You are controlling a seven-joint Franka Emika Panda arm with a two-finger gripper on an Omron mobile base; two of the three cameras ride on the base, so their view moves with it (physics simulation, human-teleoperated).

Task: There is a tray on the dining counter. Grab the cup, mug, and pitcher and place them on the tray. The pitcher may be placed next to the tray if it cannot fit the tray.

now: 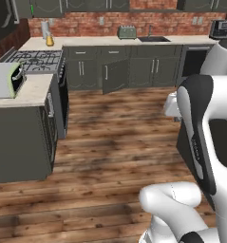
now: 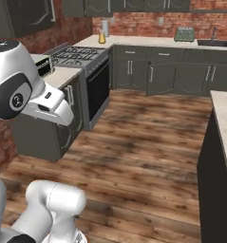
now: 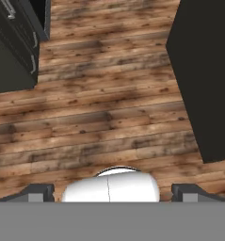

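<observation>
the pitcher (image 1: 49,40) is standing on the far counter (image 1: 110,42) beside the stove (image 1: 36,60), well apart from the gripper (image 3: 112,192), whose fingers (image 3: 38,192) are spreading wide over the wooden floor (image 3: 109,117), holding nothing.

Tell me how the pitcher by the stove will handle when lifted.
The pitcher shows amber, likely liquid, so probably heavy for its size and apt to slosh. It stands upright on the counter; a high push might tip it.

Open wooden floor (image 3: 104,113) between dark cabinets (image 3: 15,52) and dining counter (image 2: 225,118).
</observation>
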